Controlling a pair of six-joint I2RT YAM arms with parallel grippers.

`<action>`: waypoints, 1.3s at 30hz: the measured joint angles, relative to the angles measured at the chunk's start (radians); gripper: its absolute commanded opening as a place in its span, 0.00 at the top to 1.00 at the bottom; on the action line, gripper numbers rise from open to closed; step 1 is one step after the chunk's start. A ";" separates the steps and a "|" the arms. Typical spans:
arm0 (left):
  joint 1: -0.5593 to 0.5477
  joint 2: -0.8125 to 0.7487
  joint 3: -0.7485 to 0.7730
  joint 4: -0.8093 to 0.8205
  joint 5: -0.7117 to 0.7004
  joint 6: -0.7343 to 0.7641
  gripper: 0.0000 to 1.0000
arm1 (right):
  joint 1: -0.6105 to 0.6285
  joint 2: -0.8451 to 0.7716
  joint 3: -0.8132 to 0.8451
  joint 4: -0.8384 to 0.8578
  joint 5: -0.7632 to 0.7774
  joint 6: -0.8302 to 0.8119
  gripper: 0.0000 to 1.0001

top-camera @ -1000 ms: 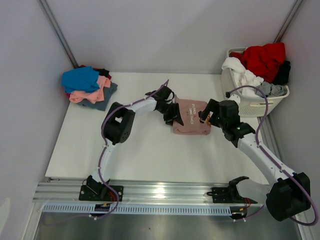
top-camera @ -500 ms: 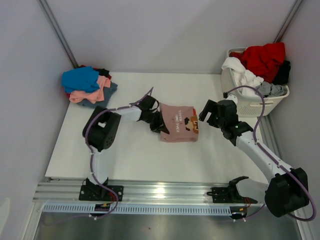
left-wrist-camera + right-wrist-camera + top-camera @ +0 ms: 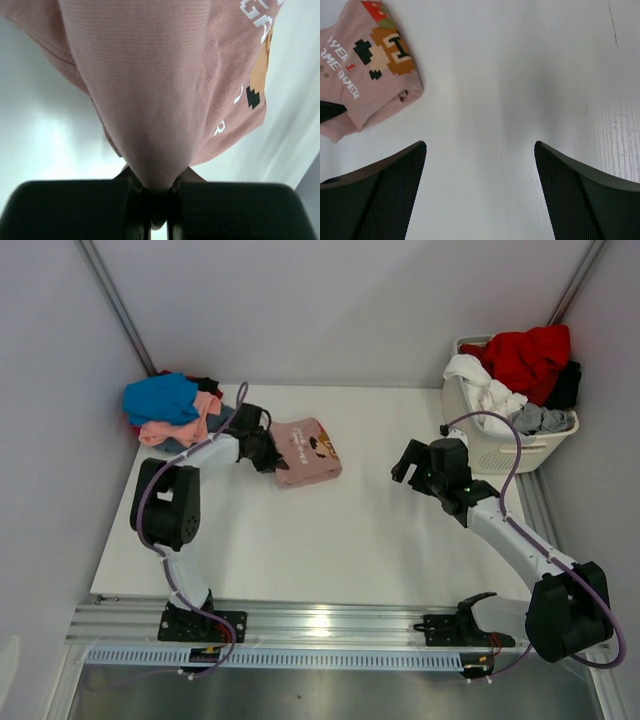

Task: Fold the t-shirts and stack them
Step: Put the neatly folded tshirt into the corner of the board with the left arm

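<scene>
The folded dusty-pink t-shirt (image 3: 308, 451) with a cartoon print lies on the white table, left of centre. My left gripper (image 3: 262, 448) is shut on its left edge; in the left wrist view the pink cloth (image 3: 150, 90) is pinched between the jaws. A pile of t-shirts (image 3: 178, 413), blue, salmon, slate and red, sits at the back left, just beyond the left gripper. My right gripper (image 3: 415, 465) is open and empty over bare table at the right; its view shows the pink t-shirt (image 3: 365, 70) at the top left.
A white slatted laundry basket (image 3: 500, 445) stands at the back right, holding red (image 3: 528, 355), white and grey clothes. The grey walls and the table's edges bound the space.
My left gripper has dragged the folded pink t-shirt from the table's centre leftward toward the pile. My right gripper has stayed nearly still, open.
</scene>
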 measured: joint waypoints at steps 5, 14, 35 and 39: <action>0.112 0.000 -0.002 -0.028 -0.111 -0.045 1.00 | 0.000 -0.024 0.000 0.000 0.000 -0.004 0.08; 0.122 0.000 -0.037 -0.026 -0.175 -0.093 1.00 | 0.000 -0.005 0.010 0.006 -0.009 -0.007 0.08; -0.071 -0.021 -0.151 0.098 -0.106 -0.055 1.00 | 0.000 0.032 0.029 0.025 -0.022 -0.016 0.08; -0.175 -0.111 -0.288 0.119 -0.113 -0.125 1.00 | 0.000 0.050 0.053 0.025 -0.023 -0.016 0.08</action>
